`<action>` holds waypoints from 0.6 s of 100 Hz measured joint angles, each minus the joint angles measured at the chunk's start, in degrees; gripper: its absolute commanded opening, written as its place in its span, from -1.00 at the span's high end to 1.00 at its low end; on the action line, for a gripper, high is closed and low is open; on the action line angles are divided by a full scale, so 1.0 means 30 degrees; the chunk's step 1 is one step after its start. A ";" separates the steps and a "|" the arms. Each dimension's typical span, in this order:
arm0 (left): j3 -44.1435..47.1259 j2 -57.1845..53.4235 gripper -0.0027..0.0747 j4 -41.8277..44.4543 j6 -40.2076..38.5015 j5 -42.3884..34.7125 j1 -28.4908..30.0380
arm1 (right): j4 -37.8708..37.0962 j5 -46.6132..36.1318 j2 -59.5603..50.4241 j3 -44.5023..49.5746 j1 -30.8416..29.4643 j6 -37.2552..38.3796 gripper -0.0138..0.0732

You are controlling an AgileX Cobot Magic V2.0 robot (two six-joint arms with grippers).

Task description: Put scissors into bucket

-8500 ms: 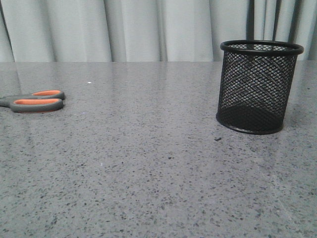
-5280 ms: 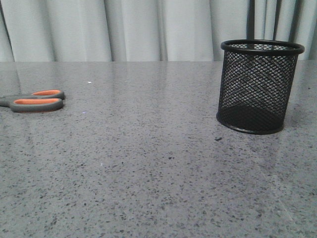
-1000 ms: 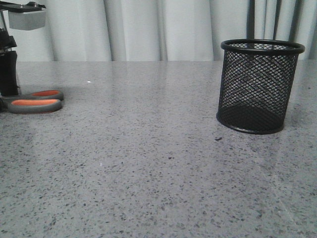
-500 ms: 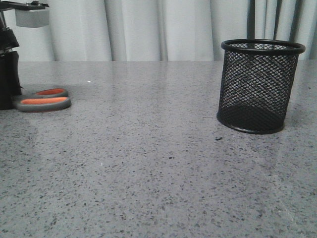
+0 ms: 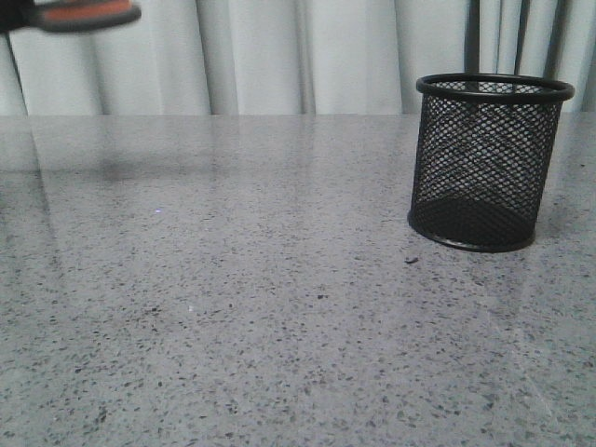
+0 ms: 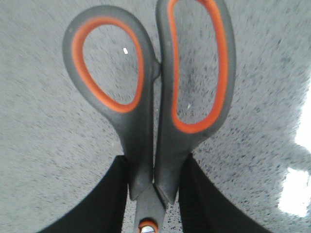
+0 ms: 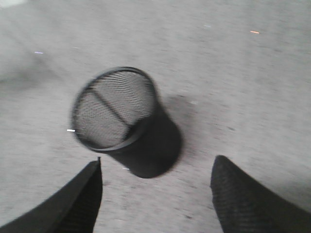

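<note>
The scissors (image 5: pixel 82 13), dark grey handles lined orange, hang high at the top left of the front view, off the table. In the left wrist view my left gripper (image 6: pixel 154 187) is shut on the scissors (image 6: pixel 146 116) just above the orange pivot, handles pointing away; the blades are hidden. The bucket (image 5: pixel 486 163), a black wire-mesh cup, stands upright at the right of the table. In the right wrist view my right gripper (image 7: pixel 155 194) is open and empty above the table, with the bucket (image 7: pixel 124 119) just beyond its fingers.
The grey speckled table (image 5: pixel 261 298) runs across the view, with pale curtains (image 5: pixel 279 56) behind it. A small dark speck (image 5: pixel 410 260) lies in front of the bucket.
My left gripper came down at the far left, closed on the scissors and lifted them from the table to the top of the front view. The bucket has not moved.
</note>
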 measured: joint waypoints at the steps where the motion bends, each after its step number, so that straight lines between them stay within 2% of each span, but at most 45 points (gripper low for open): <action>1: -0.0008 -0.0073 0.96 0.0016 -0.0100 0.0000 -0.0064 | 0.0208 -0.0035 0.0000 0.0000 0.0000 -0.0281 -0.27; 7: -0.0270 -0.0819 0.96 0.0146 -0.0607 0.0081 -0.0662 | 0.2142 -0.0035 0.0000 0.0000 0.0000 -0.1445 -0.27; 21: -0.0901 -0.2183 0.96 0.0275 -0.1470 0.0160 -0.2344 | 0.4656 0.0150 0.0000 -0.0458 0.0000 -0.2961 -0.27; 37: -0.1515 -0.3531 0.96 0.0851 -0.3029 0.0338 -0.4902 | 0.5562 0.0734 0.0000 -0.2062 0.0000 -0.3265 -0.27; 60: -0.2182 -0.4098 0.96 0.3429 -0.6269 0.0414 -0.9221 | 0.7187 0.2080 0.0087 -0.4225 0.0000 -0.3586 -0.27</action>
